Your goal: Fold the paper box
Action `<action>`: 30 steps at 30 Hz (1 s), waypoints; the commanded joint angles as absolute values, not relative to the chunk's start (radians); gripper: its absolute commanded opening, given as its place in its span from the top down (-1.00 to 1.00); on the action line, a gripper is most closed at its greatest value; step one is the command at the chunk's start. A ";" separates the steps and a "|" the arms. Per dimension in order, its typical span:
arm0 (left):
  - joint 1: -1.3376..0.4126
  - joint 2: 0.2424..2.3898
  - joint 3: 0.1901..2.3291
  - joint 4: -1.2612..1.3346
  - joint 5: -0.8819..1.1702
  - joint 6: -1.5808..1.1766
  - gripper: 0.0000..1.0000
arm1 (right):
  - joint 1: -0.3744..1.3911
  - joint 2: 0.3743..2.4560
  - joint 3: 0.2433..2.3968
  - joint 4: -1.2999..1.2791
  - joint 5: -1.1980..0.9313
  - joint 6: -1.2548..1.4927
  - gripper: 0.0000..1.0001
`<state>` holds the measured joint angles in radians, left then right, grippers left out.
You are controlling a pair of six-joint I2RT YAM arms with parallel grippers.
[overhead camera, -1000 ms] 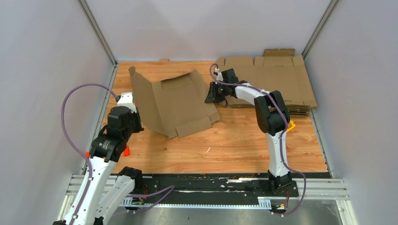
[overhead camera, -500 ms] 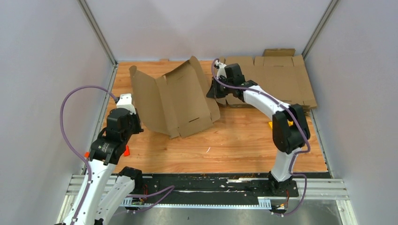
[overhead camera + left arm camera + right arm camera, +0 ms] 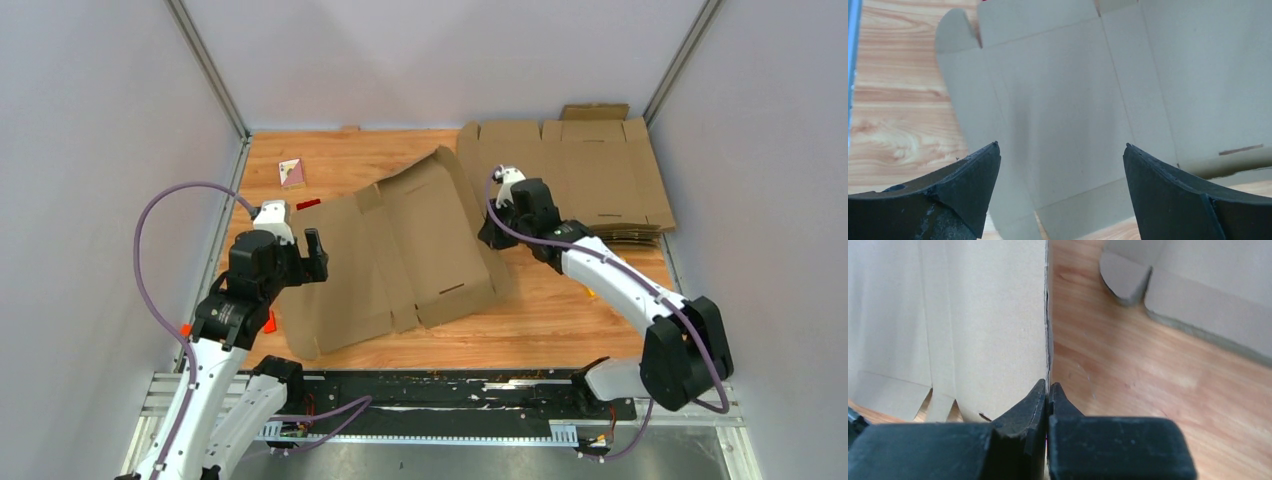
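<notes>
The left gripper (image 3: 312,250) hovers wide open and empty over the left part of the paper box (image 3: 400,255), which lies mid-way across the table (image 3: 540,320) with its right side lifted, while the right gripper (image 3: 493,233) pinches its right edge. Held by that thin edge alone, the box may slip out or pivot when pushed. The right wrist view shows that pinch; the overhead view shows it too.
</notes>
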<state>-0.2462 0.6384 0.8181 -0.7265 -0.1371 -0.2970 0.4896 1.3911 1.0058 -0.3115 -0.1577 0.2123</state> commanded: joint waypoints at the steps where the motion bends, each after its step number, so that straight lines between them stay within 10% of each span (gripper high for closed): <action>1: -0.244 0.634 0.816 -0.668 -0.044 -0.313 -1.00 | 0.482 1.270 0.913 -0.325 -0.012 0.203 1.00; 30: -0.209 0.976 0.415 0.020 -0.137 -0.536 -1.00 | 0.476 1.029 0.726 -0.393 0.344 0.277 1.00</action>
<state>-0.2409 0.8902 0.4168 -0.1581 -0.1181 -0.5484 0.4789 1.0142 0.7101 -0.4099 0.3134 0.2684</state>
